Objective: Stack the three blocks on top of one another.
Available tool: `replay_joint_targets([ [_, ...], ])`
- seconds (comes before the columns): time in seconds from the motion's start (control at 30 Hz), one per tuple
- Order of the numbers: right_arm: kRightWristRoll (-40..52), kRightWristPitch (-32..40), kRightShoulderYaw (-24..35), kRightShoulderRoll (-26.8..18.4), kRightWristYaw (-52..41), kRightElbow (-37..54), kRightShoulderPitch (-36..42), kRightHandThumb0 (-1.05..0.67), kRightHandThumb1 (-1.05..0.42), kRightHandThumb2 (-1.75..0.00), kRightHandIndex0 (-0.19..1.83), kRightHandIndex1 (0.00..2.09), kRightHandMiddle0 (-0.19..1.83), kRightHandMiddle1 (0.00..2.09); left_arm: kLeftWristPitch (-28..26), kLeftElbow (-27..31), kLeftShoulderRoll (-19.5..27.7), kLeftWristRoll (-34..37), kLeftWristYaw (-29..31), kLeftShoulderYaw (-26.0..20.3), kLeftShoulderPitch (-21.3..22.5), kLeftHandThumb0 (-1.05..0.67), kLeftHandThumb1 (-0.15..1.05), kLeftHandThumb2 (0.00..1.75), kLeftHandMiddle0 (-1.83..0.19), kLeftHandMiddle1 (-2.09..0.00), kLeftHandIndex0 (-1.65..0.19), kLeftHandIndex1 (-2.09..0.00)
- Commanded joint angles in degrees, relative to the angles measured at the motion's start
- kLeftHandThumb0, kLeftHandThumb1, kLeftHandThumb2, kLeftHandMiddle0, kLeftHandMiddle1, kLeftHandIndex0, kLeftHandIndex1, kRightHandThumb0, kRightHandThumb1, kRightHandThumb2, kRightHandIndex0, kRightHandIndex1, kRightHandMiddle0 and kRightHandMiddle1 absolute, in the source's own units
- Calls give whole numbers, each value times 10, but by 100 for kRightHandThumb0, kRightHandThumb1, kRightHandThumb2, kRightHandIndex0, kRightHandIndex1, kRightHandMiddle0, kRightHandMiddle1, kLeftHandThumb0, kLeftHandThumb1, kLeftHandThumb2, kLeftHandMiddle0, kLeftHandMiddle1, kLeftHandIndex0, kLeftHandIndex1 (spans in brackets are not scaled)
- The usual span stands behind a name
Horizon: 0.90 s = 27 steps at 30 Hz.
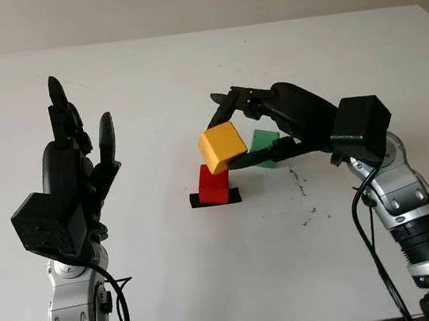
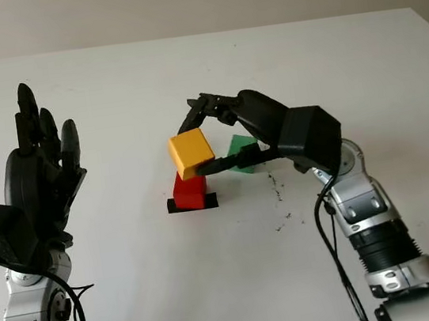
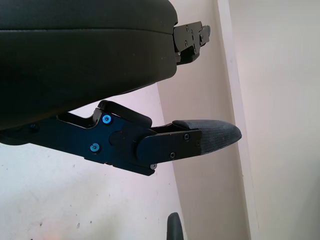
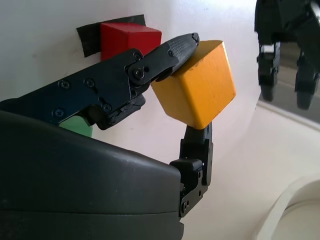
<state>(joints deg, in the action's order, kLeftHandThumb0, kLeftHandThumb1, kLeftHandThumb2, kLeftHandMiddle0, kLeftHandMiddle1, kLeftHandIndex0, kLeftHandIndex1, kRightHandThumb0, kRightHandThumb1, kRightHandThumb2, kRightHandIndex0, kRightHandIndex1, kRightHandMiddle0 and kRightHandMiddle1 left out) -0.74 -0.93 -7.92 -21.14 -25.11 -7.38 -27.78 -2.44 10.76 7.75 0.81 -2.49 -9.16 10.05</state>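
One yellow block (image 1: 223,147), tilted, pinched in right robot hand (image 1: 251,127) above red block (image 1: 214,184)

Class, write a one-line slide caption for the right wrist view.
Right hand grips yellow block above red block.

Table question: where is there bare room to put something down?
The table is bare along its far side, between the raised open left hand and the red block, and near the front edge. It is crowded where the right hand holds the yellow block beside the green block.
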Motion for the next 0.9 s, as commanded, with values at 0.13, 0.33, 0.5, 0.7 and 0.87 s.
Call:
replay_joint_targets([
  [0.13,-31,38,1,23,45,55,31,-49,-100,-6,15,6,26,148,8,-4,-1,0,3,1,-4,-65,105,51,19,-4,19,-1],
  [0.33,-53,45,-6,43,69,62,44,-46,-101,-6,15,5,20,157,10,-2,-2,1,5,3,-3,-64,105,50,19,-4,19,0],
  [0.5,-68,49,-8,46,73,59,46,-44,-100,-5,16,6,19,162,10,0,-2,-3,2,5,-5,-63,105,51,19,-2,19,0],
  [0.7,-83,50,-12,47,75,55,47,-45,-99,-5,18,6,21,163,8,-4,-3,-2,2,6,-2,-65,105,51,19,0,19,0],
  [0.87,-95,52,-19,51,80,54,48,-45,-98,-5,19,6,24,163,12,-6,-4,0,3,7,-2,-64,105,51,19,0,19,0],
])
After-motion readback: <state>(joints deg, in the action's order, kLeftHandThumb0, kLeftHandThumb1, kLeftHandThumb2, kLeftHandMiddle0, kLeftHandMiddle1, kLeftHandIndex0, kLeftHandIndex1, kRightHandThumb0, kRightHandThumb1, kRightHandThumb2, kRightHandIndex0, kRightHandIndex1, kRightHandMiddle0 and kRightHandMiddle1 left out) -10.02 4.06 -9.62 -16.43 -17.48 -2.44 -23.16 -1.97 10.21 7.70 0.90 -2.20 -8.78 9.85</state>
